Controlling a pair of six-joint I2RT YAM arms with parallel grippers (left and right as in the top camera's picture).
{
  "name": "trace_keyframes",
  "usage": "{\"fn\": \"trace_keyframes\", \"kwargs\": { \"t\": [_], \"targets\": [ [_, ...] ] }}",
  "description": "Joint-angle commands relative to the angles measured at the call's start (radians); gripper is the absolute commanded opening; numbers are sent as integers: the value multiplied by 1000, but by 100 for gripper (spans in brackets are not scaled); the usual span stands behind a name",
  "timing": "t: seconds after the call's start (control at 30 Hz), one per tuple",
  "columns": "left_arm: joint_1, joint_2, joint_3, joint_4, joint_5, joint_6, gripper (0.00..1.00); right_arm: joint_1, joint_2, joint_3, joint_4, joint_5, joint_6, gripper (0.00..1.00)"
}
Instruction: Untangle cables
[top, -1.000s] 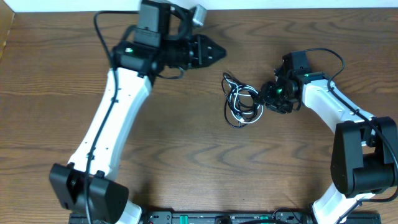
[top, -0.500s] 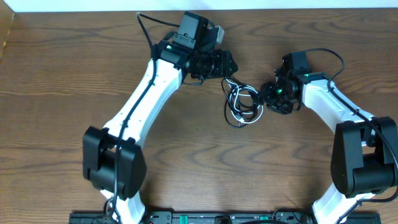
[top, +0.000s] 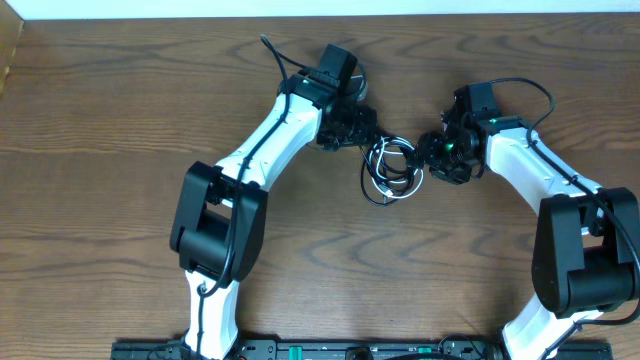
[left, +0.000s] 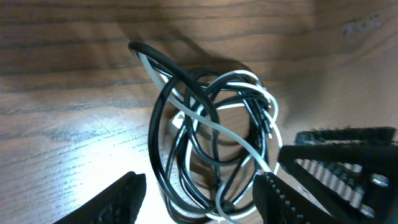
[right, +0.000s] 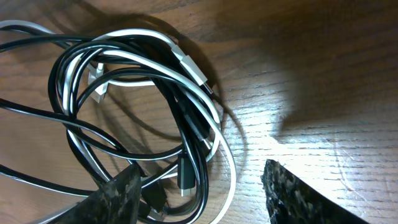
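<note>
The cables (top: 391, 170) lie in one small knotted heap just right of centre in the overhead frame, on a wooden table (top: 100, 200), squeezed between the two arms. The left gripper (top: 372, 135) meets the heap's upper left edge and the right gripper (top: 425, 158) its right edge, so the close sides are there. Wide wood stretches away to the left and toward the bottom of the frame. The table's far edge runs along the top, against a pale strip (top: 150, 8). In the left wrist view the left gripper (left: 199, 180) stands wide, its fingers either side of the lower loops, not pinching them. The white cord (left: 224, 127) crosses over the black cord (left: 155, 118). In the right wrist view the right gripper (right: 202, 169) is also spread wide. The loops lie nearer its left finger, and lit wood shows by the right one.
</note>
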Motion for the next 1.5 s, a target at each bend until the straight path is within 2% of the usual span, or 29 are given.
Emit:
{"fn": "trace_keyframes", "kwargs": {
  "t": [0.0, 0.3, 0.43, 0.53, 0.63, 0.8, 1.03, 1.23, 1.47],
  "targets": [
    [2, 17, 9, 16, -15, 18, 61, -5, 10, 0, -3, 1, 0, 59],
    [-33, 63, 9, 97, -15, 17, 71, -5, 10, 0, -4, 1, 0, 60],
    [-53, 84, 9, 113, -70, 17, 69, -5, 10, 0, -4, 1, 0, 59],
    [-60, 85, 9, 113, -125, 17, 54, -5, 10, 0, -4, 1, 0, 60],
    [-60, 85, 9, 117, -127, 17, 33, -5, 10, 0, -3, 2, 0, 60],
    [-59, 85, 9, 121, -127, 17, 8, -5, 12, 0, 0, 14, 0, 60],
    [-59, 85, 9, 121, -124, 17, 7, -2, 50, 0, 2, 20, 4, 58],
    [-59, 85, 9, 124, -106, 16, 8, 16, 59, 0, 15, 36, 4, 50],
    [-41, 84, 11, 132, 22, 5, 8, 36, 59, 0, 20, 80, 13, 43]
  ]
}}
